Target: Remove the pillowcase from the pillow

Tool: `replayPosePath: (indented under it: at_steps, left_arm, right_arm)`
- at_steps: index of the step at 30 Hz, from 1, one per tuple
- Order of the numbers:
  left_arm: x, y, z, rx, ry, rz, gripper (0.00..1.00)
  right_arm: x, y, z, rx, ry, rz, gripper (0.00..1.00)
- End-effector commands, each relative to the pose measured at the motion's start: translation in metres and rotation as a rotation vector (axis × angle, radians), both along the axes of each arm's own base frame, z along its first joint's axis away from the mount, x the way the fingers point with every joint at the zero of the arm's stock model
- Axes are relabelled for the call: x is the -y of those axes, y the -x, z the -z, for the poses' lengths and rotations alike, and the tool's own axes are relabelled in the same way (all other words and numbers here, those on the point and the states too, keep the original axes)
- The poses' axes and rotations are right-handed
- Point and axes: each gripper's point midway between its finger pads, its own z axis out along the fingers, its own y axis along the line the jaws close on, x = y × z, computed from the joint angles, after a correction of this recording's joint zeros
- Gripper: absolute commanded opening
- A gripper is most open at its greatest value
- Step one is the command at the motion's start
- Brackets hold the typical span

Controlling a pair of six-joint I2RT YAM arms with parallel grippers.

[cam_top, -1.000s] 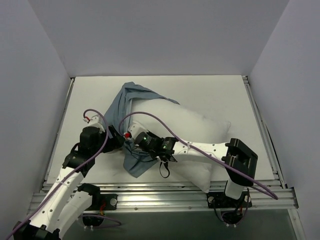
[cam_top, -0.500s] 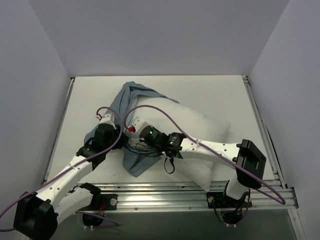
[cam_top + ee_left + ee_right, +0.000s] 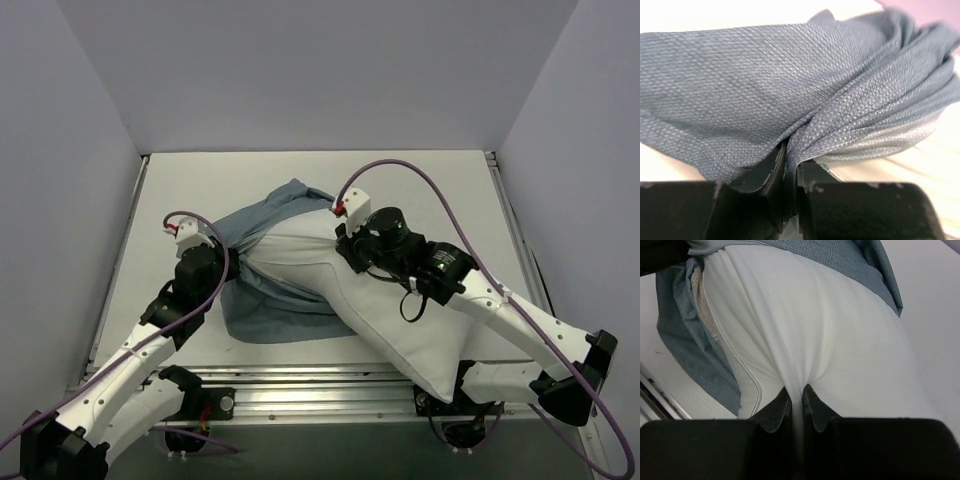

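The blue pillowcase (image 3: 265,305) lies bunched at the left end of the white pillow (image 3: 385,320), which stretches diagonally toward the near right. My left gripper (image 3: 228,262) is shut on a gathered fold of the pillowcase (image 3: 765,75), the cloth pinched between its jaws (image 3: 790,160). My right gripper (image 3: 345,248) is shut on a pinch of the pillow's white cover (image 3: 815,315), at its jaws (image 3: 797,397). In the right wrist view the pillowcase (image 3: 690,355) wraps the pillow's far end and shows a beige lining.
An aluminium rail (image 3: 320,385) runs along the table's near edge, under the pillow's near corner. White walls close in the table (image 3: 440,190) on the left, back and right. Purple cables loop above both arms.
The left gripper has shut on the pillowcase. The right arm has swung right and back with the pillow, baring more white pillow and spreading the blue cloth leftward.
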Motion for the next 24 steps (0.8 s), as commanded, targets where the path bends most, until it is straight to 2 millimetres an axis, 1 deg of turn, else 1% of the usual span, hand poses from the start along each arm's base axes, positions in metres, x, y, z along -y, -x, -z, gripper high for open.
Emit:
replayPosePath:
  at_steps: [1,2,3,4,5,6,7,8,10,11,12,13,14,15,16,17,19,20,21,22,23,24]
  left_arm:
    - [-0.066,-0.008,-0.012,0.043,-0.12,-0.305,0.18]
    - [-0.069,-0.011,-0.015,0.047,-0.114,-0.315,0.18]
    - [-0.067,-0.016,-0.017,0.055,-0.111,-0.306,0.18]
    - [-0.061,-0.02,-0.022,0.065,-0.098,-0.273,0.18]
    - [-0.055,-0.026,-0.029,0.089,-0.084,-0.248,0.18]
    - [-0.048,-0.031,-0.028,0.085,-0.097,-0.211,0.18]
    - [-0.04,-0.036,-0.033,0.1,-0.093,-0.175,0.18]
    - [-0.024,-0.044,-0.037,0.11,-0.077,-0.1,0.18]
    - [-0.009,-0.053,-0.047,0.139,-0.065,-0.034,0.18]
    - [0.005,-0.061,-0.053,0.15,-0.053,0.025,0.18]
    - [0.01,-0.064,-0.055,0.152,-0.062,0.05,0.24]
    - [0.015,-0.066,-0.059,0.155,-0.06,0.067,0.41]
    - [0.019,-0.068,-0.058,0.139,-0.063,0.085,0.51]
    - [0.026,-0.068,-0.067,0.153,-0.047,0.114,0.6]
    - [0.029,-0.066,-0.069,0.156,-0.039,0.131,0.68]
    - [0.032,-0.061,-0.076,0.174,-0.025,0.147,0.81]
    - [0.04,-0.05,-0.076,0.173,-0.001,0.191,0.89]
    - [0.039,-0.041,-0.083,0.189,0.016,0.2,0.95]
    - [0.041,-0.033,-0.077,0.159,0.036,0.209,0.96]
    - [0.044,-0.024,-0.065,0.136,0.048,0.235,0.96]
    - [0.048,-0.017,-0.062,0.131,0.062,0.254,0.96]
    - [0.048,-0.009,-0.063,0.136,0.086,0.264,0.96]
  right_arm:
    - [0.03,-0.002,-0.064,0.104,-0.158,0.042,0.0]
    - [0.032,0.002,-0.066,0.1,-0.176,0.023,0.0]
    - [0.034,0.003,-0.065,0.092,-0.185,0.017,0.0]
    - [0.037,0.001,-0.059,0.075,-0.188,0.022,0.0]
    - [0.033,0.007,-0.057,0.054,-0.201,-0.024,0.0]
    - [0.03,0.009,-0.049,0.034,-0.196,-0.041,0.0]
    - [0.026,0.012,-0.046,0.006,-0.222,-0.046,0.0]
    - [0.016,0.017,-0.047,-0.018,-0.27,-0.084,0.0]
    - [0.007,0.021,-0.039,-0.058,-0.307,-0.111,0.0]
    - [-0.001,0.02,-0.042,-0.071,-0.353,-0.115,0.0]
    - [-0.007,0.022,-0.042,-0.088,-0.376,-0.142,0.0]
    - [-0.012,0.023,-0.044,-0.094,-0.396,-0.152,0.0]
    - [-0.018,0.019,-0.048,-0.095,-0.42,-0.157,0.0]
    - [-0.021,0.02,-0.049,-0.12,-0.44,-0.159,0.0]
    - [-0.025,0.017,-0.057,-0.102,-0.464,-0.164,0.0]
    - [-0.03,0.013,-0.063,-0.096,-0.477,-0.163,0.0]
    - [-0.031,0.006,-0.07,-0.085,-0.485,-0.146,0.0]
    - [-0.033,0.002,-0.07,-0.086,-0.481,-0.139,0.0]
    - [-0.035,0.0,-0.079,-0.074,-0.491,-0.137,0.0]
    - [-0.036,-0.002,-0.082,-0.066,-0.488,-0.144,0.0]
    - [-0.039,-0.004,-0.079,-0.075,-0.478,-0.144,0.0]
    - [-0.04,-0.005,-0.087,-0.064,-0.487,-0.148,0.0]
